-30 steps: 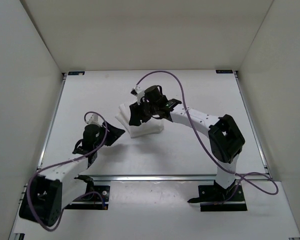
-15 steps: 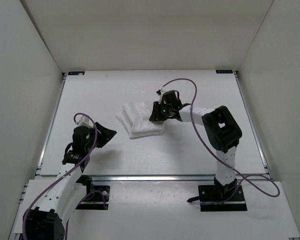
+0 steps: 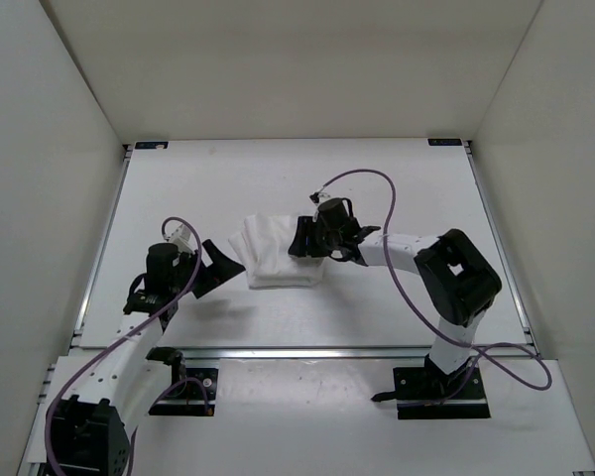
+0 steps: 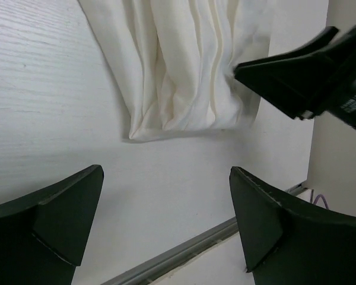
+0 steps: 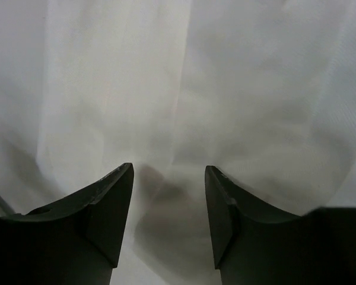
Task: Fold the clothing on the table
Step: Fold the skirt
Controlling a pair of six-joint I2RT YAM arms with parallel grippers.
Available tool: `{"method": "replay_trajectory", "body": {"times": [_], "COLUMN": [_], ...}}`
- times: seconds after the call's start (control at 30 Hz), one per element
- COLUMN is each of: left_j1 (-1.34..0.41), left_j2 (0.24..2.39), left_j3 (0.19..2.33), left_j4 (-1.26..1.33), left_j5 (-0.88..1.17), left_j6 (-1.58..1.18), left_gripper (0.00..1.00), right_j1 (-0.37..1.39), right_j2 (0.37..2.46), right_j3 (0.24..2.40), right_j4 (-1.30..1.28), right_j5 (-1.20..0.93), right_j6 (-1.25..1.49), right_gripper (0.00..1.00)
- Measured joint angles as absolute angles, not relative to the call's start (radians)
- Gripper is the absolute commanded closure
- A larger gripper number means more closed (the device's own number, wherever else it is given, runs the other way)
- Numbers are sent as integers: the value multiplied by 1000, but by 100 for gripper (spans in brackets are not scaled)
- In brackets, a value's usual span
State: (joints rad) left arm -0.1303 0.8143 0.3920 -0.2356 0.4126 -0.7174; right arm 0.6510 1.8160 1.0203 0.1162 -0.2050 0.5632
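Note:
The clothing [image 3: 271,255] is a white piece bunched into long folds, lying mid-table. In the left wrist view the clothing [image 4: 184,71] ends in a creased lower edge just beyond my fingers. My left gripper [image 3: 224,266] hangs at its left edge; that gripper [image 4: 166,172] is open wide over bare table [image 4: 53,101], holding nothing. My right gripper [image 3: 299,239] sits over the cloth's right part. Its black fingers [image 4: 285,80] show at the fabric's side. In the right wrist view the gripper [image 5: 168,168] is open, low over the white fabric [image 5: 184,71], with only shadowed cloth under the gap.
A silvery rail [image 3: 307,349] runs along the table's near edge, close below my left fingers [image 4: 184,254]. White walls enclose the table on three sides. Purple cables loop over both arms. Dark brackets mark the far corners [image 3: 151,146].
My left gripper has opened wide and stayed by the cloth's left edge. My right gripper shifted right, then back down over the cloth, and opened again. The cloth lies more squared.

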Motion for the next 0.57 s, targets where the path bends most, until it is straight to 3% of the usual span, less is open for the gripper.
{"method": "replay_trajectory", "body": {"times": [0.03, 0.07, 0.17, 0.2, 0.23, 0.4, 0.57], "left_j1": [-125, -124, -133, -140, -147, -162, -167], "left_j2": [804, 796, 765, 756, 748, 720, 702], "left_j3": [397, 406, 457, 481, 502, 579, 563], "left_j4": [-248, -266, -316, -334, -347, -397, -402], "left_j5": [414, 412, 396, 387, 377, 330, 324], "left_j6": [-708, -701, -671, -660, -649, -604, -608], "left_gripper": [1, 2, 2, 1, 1, 1, 1], "right_j1": [646, 638, 603, 589, 573, 464, 239], "right_j2": [1789, 1749, 1565, 1496, 1427, 1082, 810], "right_j3": [1016, 1008, 968, 961, 955, 827, 614], "right_j4": [99, 84, 33, 19, 6, -15, -35], "right_j5": [-208, -211, -233, -236, -236, -252, -357], "right_j6": [556, 550, 530, 522, 519, 478, 493], "right_gripper": [48, 39, 35, 11, 1, 1, 1]}}
